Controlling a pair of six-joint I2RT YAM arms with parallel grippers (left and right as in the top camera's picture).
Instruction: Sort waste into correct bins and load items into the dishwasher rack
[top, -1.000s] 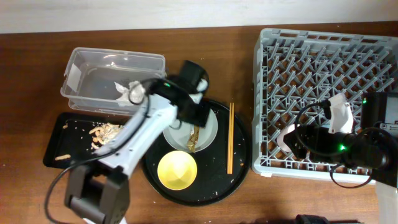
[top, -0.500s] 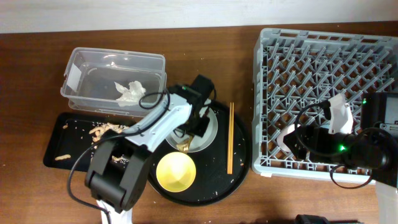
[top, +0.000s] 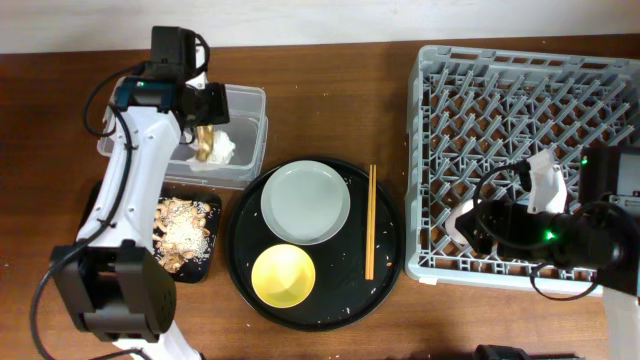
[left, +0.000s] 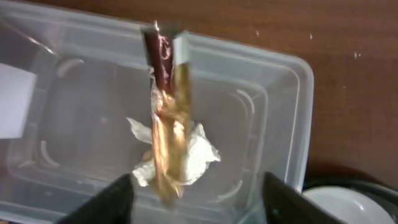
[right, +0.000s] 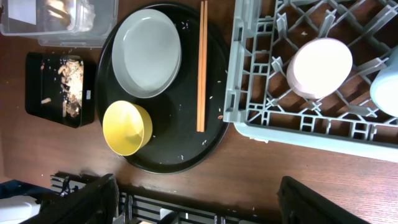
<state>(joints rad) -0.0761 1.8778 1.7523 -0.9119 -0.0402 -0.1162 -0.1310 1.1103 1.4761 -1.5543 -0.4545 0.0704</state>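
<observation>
My left gripper (top: 205, 105) (left: 196, 205) is open above the clear tub (top: 140, 105) (left: 280, 106). The brown-and-gold wrapper (left: 168, 124) (top: 205, 145) is dropping into the tub, free of the jaws, over the crumpled white tissue (left: 199, 152) (top: 222, 150). Food scraps (top: 180, 230) lie in the shallow black tray (top: 95, 215). The grey-green plate (top: 305, 202), yellow bowl (top: 284, 277) and chopsticks (top: 371, 222) sit on the round black tray (top: 390, 270). My right gripper (top: 500, 205) (right: 199, 205) is open and empty over the grey rack (top: 520, 100). The rack holds the pink cup (right: 320, 67) and blue cup (right: 387, 87).
The rack (right: 261, 93) fills the right side of the table, its left wall close to the round black tray (right: 186, 143). Crumbs dot the round tray. The clear tub and shallow black tray (right: 46, 93) sit one behind the other at the left.
My left arm has swung from the plate up and left to the clear tub. The wrapper has left the plate and is now dropping into the tub. The right arm has not moved.
</observation>
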